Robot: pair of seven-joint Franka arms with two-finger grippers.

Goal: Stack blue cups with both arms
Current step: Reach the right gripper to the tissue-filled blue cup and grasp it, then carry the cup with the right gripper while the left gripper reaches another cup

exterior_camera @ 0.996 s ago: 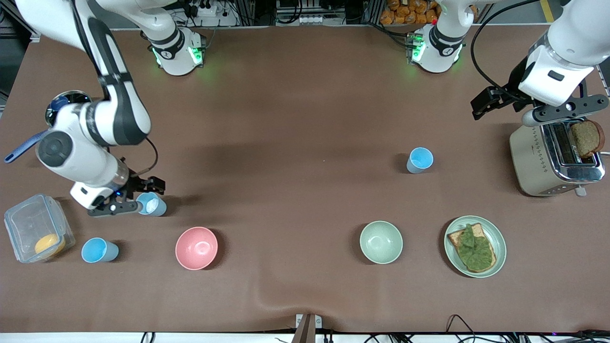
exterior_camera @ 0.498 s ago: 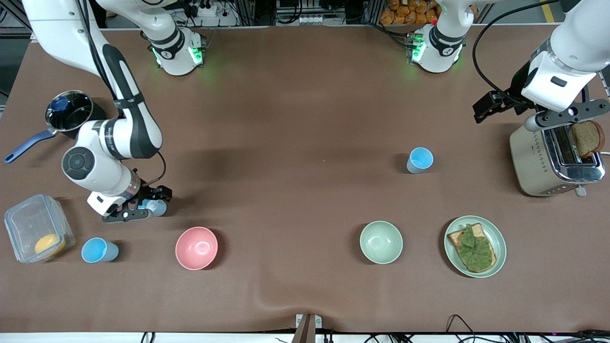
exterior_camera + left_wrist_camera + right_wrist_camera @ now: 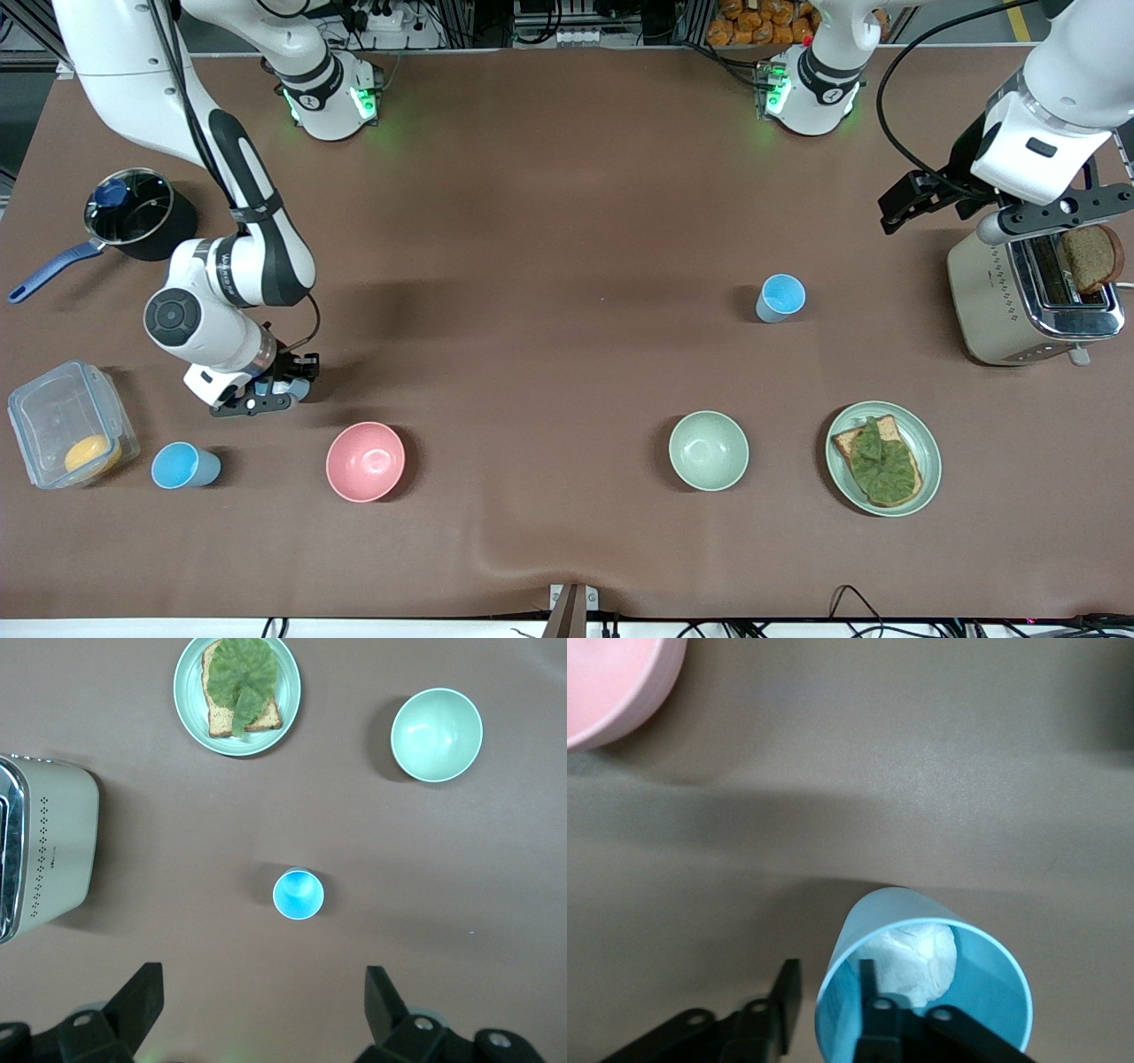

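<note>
**Right gripper on a cup rim, left gripper idle over the toaster**

The right gripper [image 3: 282,387] is down at the table toward the right arm's end, at a blue cup [image 3: 921,988] that holds a whitish wad. In the right wrist view 1 finger [image 3: 873,992] sits inside the cup against its wall and the other [image 3: 784,992] stands outside, with the wall between them. The jaws are nearly closed on the rim; the outer finger looks a touch off the wall, so a firm grip cannot be confirmed. In the front view the gripper covers nearly all of this cup, which appears to stand on the table.

A 2nd cup [image 3: 183,466] stands upright nearer the front camera, between a clear box [image 3: 66,416] with something orange inside and a pink bowl [image 3: 365,461]. The bowl's edge also shows in the right wrist view, close to the gripped cup.

A 3rd cup [image 3: 780,297] stands alone toward the left arm's end, upright and empty. The left wrist view looks straight down on it, with a green bowl [image 3: 436,734], a plate [image 3: 190,704] of toast with greens, and a toaster [image 3: 49,846] around it, all well apart.

The left gripper [image 3: 1050,217] hangs over the toaster, which has a slice of bread sticking out. Its fingers [image 3: 142,997] are spread fully wide and hold nothing. The left arm waits.

A dark pot [image 3: 133,213] with a blue handle sits by the right arm's elbow.
</note>
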